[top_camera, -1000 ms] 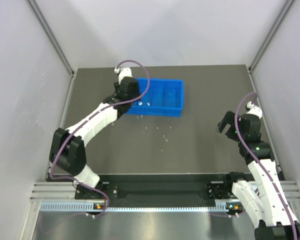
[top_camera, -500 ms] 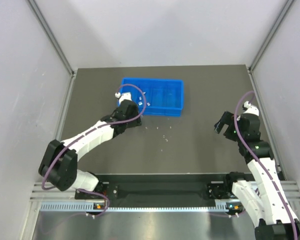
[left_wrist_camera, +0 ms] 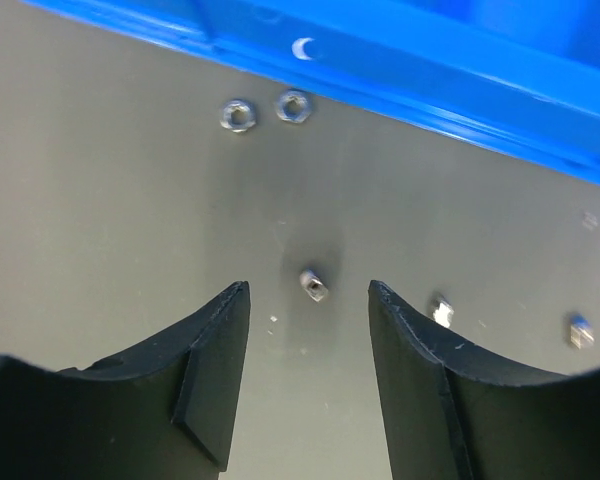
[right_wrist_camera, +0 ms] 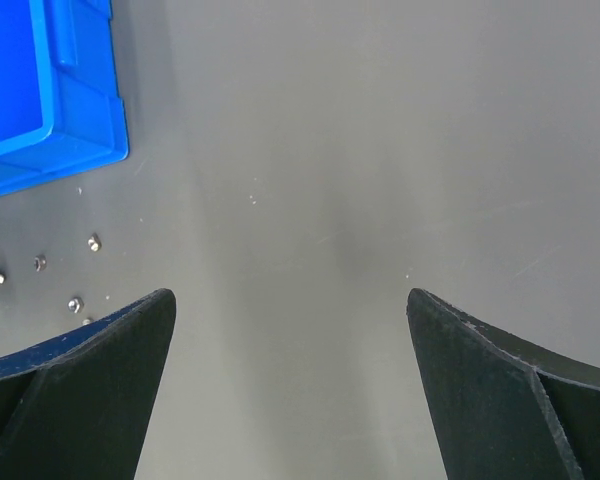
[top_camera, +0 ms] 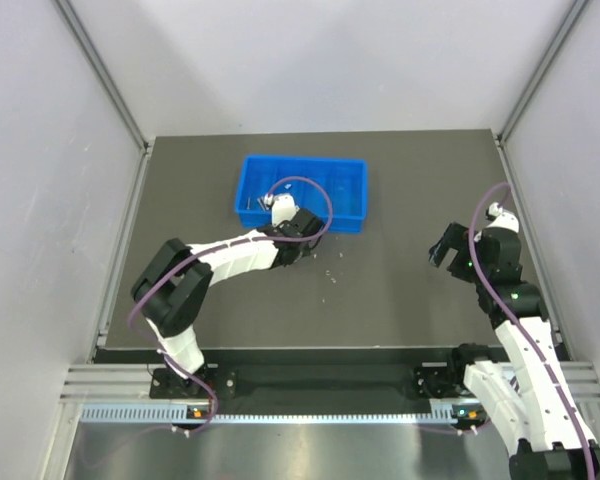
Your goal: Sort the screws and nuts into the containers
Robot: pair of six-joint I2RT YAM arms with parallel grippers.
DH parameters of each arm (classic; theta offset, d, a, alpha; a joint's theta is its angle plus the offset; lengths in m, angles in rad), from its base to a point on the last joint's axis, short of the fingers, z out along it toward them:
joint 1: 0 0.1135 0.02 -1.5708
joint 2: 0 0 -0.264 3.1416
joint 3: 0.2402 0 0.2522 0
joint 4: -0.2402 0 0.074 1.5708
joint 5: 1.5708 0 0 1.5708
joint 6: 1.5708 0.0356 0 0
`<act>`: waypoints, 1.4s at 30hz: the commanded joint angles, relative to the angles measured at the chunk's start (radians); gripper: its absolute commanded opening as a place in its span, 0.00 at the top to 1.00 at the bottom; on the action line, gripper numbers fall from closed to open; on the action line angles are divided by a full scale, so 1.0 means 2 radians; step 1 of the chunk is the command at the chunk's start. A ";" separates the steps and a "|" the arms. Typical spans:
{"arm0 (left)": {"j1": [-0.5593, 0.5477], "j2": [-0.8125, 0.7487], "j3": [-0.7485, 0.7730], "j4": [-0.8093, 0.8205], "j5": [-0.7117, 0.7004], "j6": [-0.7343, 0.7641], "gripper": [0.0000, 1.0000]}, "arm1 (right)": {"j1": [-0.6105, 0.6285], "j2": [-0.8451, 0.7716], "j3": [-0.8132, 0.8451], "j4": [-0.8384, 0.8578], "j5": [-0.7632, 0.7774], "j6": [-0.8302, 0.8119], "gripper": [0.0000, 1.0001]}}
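- Dark grey matte tabletop; bright blue divided plastic tray at upper centre.
- Left gripper spread, empty, framing a tiny silvery metal fastener mid-frame.
- Right gripper wide apart, empty.
- Likely light, rigid, slippery; pinch across its sides.

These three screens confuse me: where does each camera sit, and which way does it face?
Top external: above and behind the robot, looking down on the table; left arm and right arm show.
Left wrist: on that wrist, looks down through the open left gripper at nuts beside the tray.
Right wrist: on that wrist, looks down through the open right gripper at table.
All share the tray and nuts.
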 commanded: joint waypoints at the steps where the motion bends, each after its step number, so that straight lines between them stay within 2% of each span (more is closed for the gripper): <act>1: -0.006 0.017 0.023 -0.020 -0.043 -0.048 0.44 | 0.003 -0.009 0.009 0.018 0.012 -0.007 0.00; 7: -0.019 0.053 0.051 -0.034 -0.061 -0.067 0.47 | 0.002 -0.004 0.009 0.018 0.015 -0.011 0.00; 22: -0.019 0.074 0.032 -0.048 -0.068 -0.118 0.59 | 0.003 -0.007 0.009 0.018 0.021 -0.012 0.00; 30: -0.020 0.080 0.017 -0.036 -0.049 -0.135 0.83 | 0.003 -0.009 0.011 0.014 0.025 -0.011 0.00; 38: -0.021 0.070 -0.006 -0.026 -0.042 -0.141 0.87 | 0.003 -0.009 0.010 0.014 0.028 -0.011 0.00; 42: -0.021 0.048 -0.011 -0.003 -0.031 -0.096 0.89 | 0.003 -0.008 0.009 0.016 0.027 -0.011 0.00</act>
